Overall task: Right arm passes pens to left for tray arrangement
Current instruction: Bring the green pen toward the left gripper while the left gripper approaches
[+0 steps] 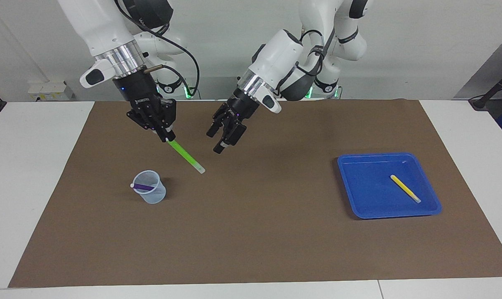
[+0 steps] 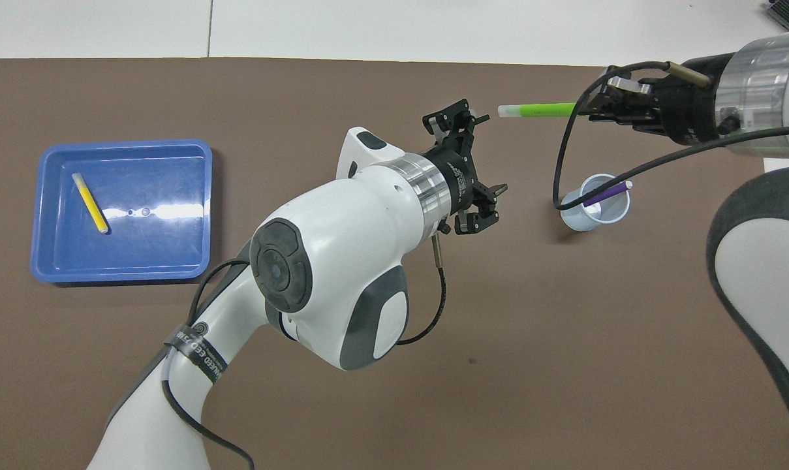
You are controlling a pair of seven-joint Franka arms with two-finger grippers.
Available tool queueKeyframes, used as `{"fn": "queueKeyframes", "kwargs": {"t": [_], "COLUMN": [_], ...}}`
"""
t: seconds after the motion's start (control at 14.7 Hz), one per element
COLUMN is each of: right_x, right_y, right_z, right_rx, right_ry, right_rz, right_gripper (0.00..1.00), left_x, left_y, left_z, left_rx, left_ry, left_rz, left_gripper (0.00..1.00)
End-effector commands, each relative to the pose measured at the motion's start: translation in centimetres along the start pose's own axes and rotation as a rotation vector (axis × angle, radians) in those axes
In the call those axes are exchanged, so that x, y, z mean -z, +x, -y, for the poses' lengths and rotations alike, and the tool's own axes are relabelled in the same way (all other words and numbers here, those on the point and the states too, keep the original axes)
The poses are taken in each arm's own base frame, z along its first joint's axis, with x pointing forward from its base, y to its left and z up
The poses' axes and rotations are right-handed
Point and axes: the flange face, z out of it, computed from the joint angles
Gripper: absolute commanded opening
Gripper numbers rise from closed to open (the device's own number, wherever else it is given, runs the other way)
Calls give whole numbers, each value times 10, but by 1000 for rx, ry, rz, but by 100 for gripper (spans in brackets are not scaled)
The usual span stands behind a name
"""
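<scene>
Over the brown mat, my right gripper (image 1: 167,137) (image 2: 580,109) is shut on one end of the green pen (image 1: 186,155) (image 2: 538,109). The pen slants down, and its free whitish end points toward my left gripper (image 1: 216,141) (image 2: 489,155). That gripper hangs open a short way from the pen's tip and does not touch it. The purple pen (image 1: 143,187) (image 2: 606,192) leans in a small clear cup (image 1: 152,194) (image 2: 593,212) toward the right arm's end. A yellow pen (image 1: 405,189) (image 2: 89,202) lies alone in the blue tray (image 1: 367,182) (image 2: 159,248) toward the left arm's end.
A brown mat (image 1: 255,241) (image 2: 564,365) covers most of the white table. The left arm's bulky elbow (image 2: 322,274) hides part of the mat's middle in the overhead view.
</scene>
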Motion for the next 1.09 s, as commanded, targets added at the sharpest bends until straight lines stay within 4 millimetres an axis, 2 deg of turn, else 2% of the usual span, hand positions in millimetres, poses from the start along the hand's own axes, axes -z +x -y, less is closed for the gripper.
{"fn": "queueKeyframes", "kwargs": {"t": [0.0,0.2,0.54,0.82,0.95,1.02], "right_x": [0,-1,0,-2,-2,-2], "right_y": [-6,-12,-20,-25,-25,-25], "right_z": [16,22,26,30,30,30], "right_rx": [-15,-5,4,1,1,1], "right_ry": [33,32,22,21,21,21], "right_rz": [1,21,48,61,61,61], "right_gripper": [0,0,0,0,0,0], "left_x": [-18,-16,-16,-14,-13,-13], "left_y": [-11,-16,-15,-15,-11,-10], "left_z": [-1,-6,-8,-9,-15,-16], "left_rx": [4,1,4,3,2,2], "left_ry": [-22,-31,-34,-38,-44,-42], "left_rz": [27,37,38,39,36,32], "left_gripper": [96,95,75,73,62,61]}}
